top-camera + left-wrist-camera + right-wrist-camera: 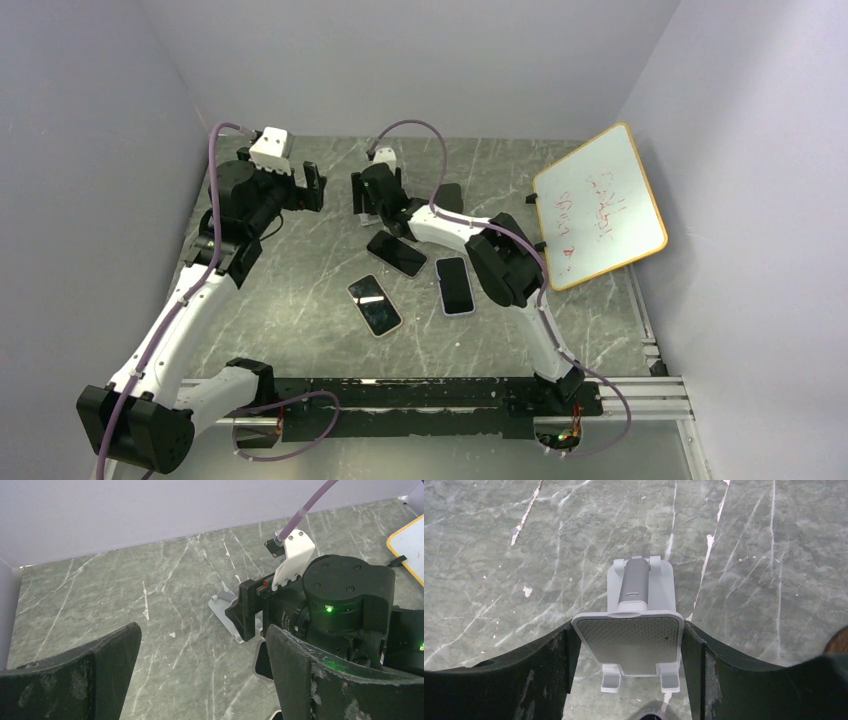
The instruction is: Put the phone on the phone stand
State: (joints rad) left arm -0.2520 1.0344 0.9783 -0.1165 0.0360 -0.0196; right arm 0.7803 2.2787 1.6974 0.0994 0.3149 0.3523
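A light grey phone stand (630, 639) stands on the marble table, its dotted plate tilted and two small hooks at its lower edge. My right gripper (630, 655) is shut on the stand, with its fingers pressed against both side edges of the plate. In the top view this gripper (368, 203) covers most of the stand at the back middle. Three phones lie flat: a black one (397, 253), a pale-edged one (374, 304) and another (455, 285). My left gripper (314, 187) is open and empty, above the table to the left of the stand (226, 611).
A whiteboard (600, 205) with an orange frame and red writing leans at the right wall. Grey walls close the back and both sides. A corner of the black phone (262, 662) shows past my left gripper's right finger (320, 680).
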